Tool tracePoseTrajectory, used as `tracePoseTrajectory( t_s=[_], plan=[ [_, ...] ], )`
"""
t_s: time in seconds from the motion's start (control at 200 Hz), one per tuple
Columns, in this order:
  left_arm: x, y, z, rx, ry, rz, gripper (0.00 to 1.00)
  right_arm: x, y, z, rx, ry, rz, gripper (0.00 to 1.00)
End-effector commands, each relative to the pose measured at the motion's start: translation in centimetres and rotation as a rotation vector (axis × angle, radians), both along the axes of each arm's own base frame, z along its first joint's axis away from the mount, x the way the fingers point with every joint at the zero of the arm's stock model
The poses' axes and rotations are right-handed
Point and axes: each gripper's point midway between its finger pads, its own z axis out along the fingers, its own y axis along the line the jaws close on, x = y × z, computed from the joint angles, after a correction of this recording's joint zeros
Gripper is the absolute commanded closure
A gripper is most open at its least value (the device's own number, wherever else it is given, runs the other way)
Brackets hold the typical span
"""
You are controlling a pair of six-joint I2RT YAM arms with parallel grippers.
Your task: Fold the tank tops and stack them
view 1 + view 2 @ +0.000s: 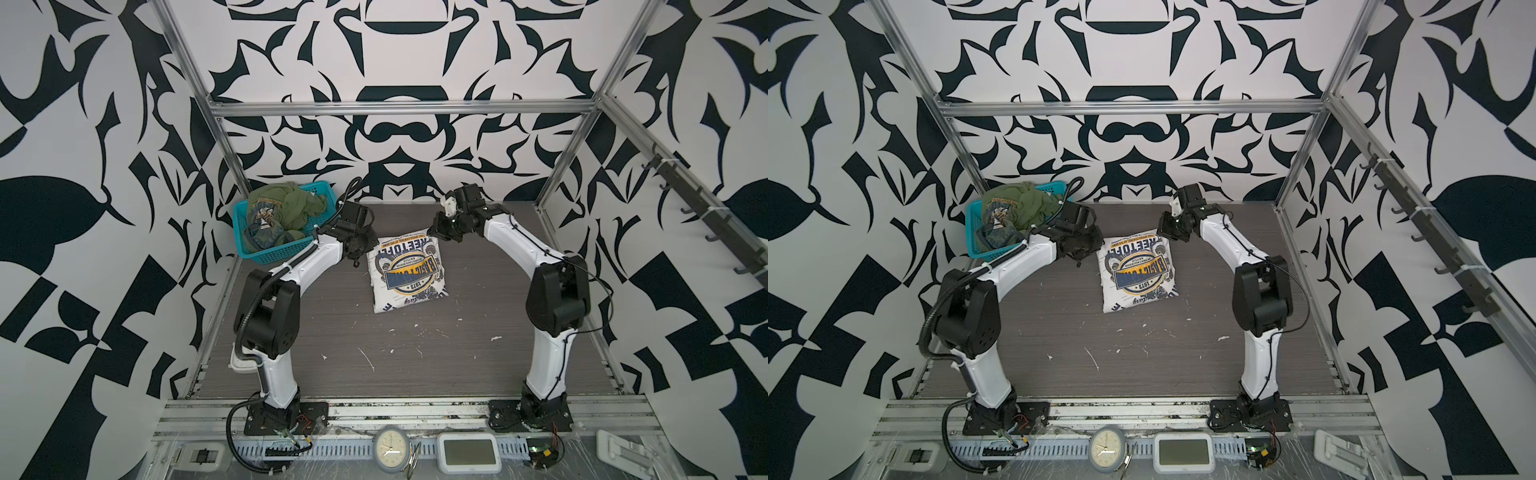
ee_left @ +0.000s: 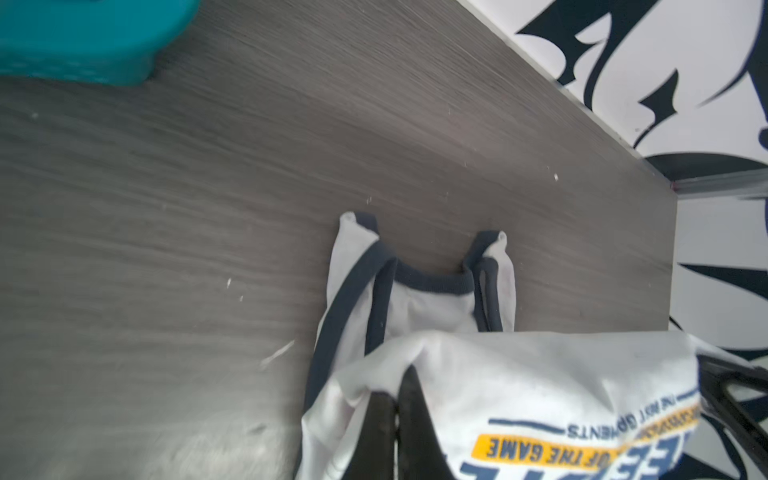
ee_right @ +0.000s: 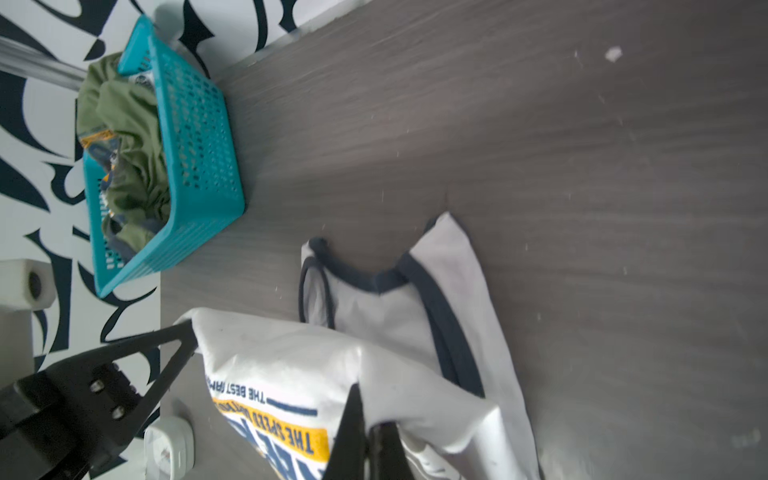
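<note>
dark grey woodgrain desk [image 1: 415, 365], scuffed, white flecks all over. teal plastic mesh basket [image 1: 266, 254] at far left corner, holding crumpled olive green tank top [image 1: 286, 205], unfolded. white tank top [image 1: 405, 276], sleeveless cloth with navy trim, mid desk, folded down to a squarish packet, badge print up.

from the wrist views: printed half held up off the desk, short of the strap end. straps and neckline flat on the desk beyond it. left fingers [image 2: 419, 440] clamped shut on one far corner of that raised layer, right fingers [image 3: 349, 449] clamped shut on the other.

looks like the last fold of the white top in hand. next, probably: lower the edge square over the straps, let go both sides together, then fetch the olive one, fold, stack. risk: uneven release skewing the packet.

readable print: "1973" in both top views, "of the game" and "the best garments" at the wrists. big banner word too warped to trust.
</note>
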Motion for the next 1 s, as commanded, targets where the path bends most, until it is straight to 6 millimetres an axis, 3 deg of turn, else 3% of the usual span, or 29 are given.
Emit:
tracePoseTrajectory(
  t_s=[0.0,0.205,0.315,0.405,0.5,0.595,0.695,0.775,0.855,1.0],
  plan=[
    [1.9,-0.4,-1.2,-0.06,0.058,0.002,1.0,2.2,-0.4,1.4,-0.008,-0.051,-0.003,1.0],
    [5.5,0.6,-4.3,-0.074,0.116,0.053,1.0,5.8,-0.4,-0.6,-0.011,-0.052,-0.008,1.0],
    [6.9,1.1,-5.7,-0.082,0.141,0.078,1.0,7.2,-0.4,-1.8,-0.021,-0.048,-0.01,0.9],
    [8.0,1.5,-6.4,-0.078,0.156,0.09,0.83,8.3,-1.0,-2.5,-0.042,-0.049,-0.027,0.72],
    [8.9,2.3,-5.8,-0.053,0.151,0.099,0.66,8.7,-1.8,-2.4,-0.094,-0.053,-0.037,0.59],
    [9.0,3.1,-3.7,-0.006,0.118,0.091,0.44,8.1,-2.6,-1.5,-0.144,-0.063,-0.036,0.52],
    [7.5,4.0,-1.4,0.079,0.089,0.089,0.34,6.5,-3.2,-0.3,-0.198,-0.079,-0.03,0.51],
    [5.6,3.4,-0.3,0.115,0.07,0.066,0.33,4.8,-3.0,0.3,-0.228,-0.097,-0.014,0.51],
    [4.0,1.5,-0.2,0.111,0.054,0.023,0.36,3.3,-0.9,0.3,-0.19,-0.109,0.034,0.51],
    [3.5,-1.9,-1.7,0.059,0.051,-0.038,0.41,2.7,2.6,-1.3,-0.132,-0.097,0.084,0.54]
  ],
)
